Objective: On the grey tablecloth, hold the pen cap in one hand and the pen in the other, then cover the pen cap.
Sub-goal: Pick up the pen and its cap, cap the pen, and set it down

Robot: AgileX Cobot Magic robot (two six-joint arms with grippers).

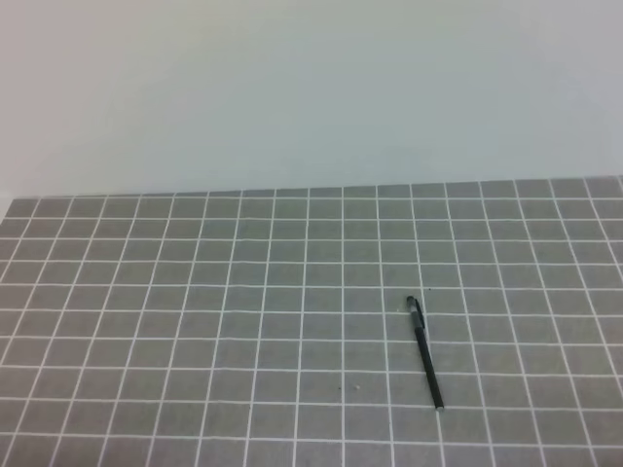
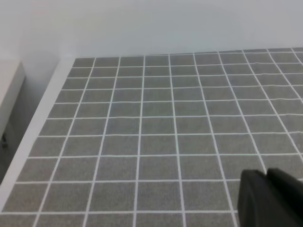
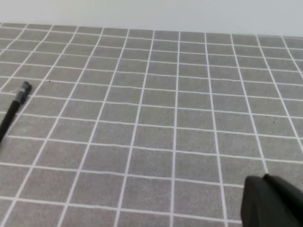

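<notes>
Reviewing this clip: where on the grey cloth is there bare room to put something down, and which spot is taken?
Almost all of the grey tablecloth is bare: the whole left half, the far rows along the wall, and the right edge. The only occupied spot is right of centre, where the pen lies slanted toward the near edge. No gripper is over the cloth in the high view.

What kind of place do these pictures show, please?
Probably a bare robot test bench rather than a home or office. A grey tablecloth with a white grid covers the table, a plain pale wall stands behind it, and only a black pen lies on the cloth.
</notes>
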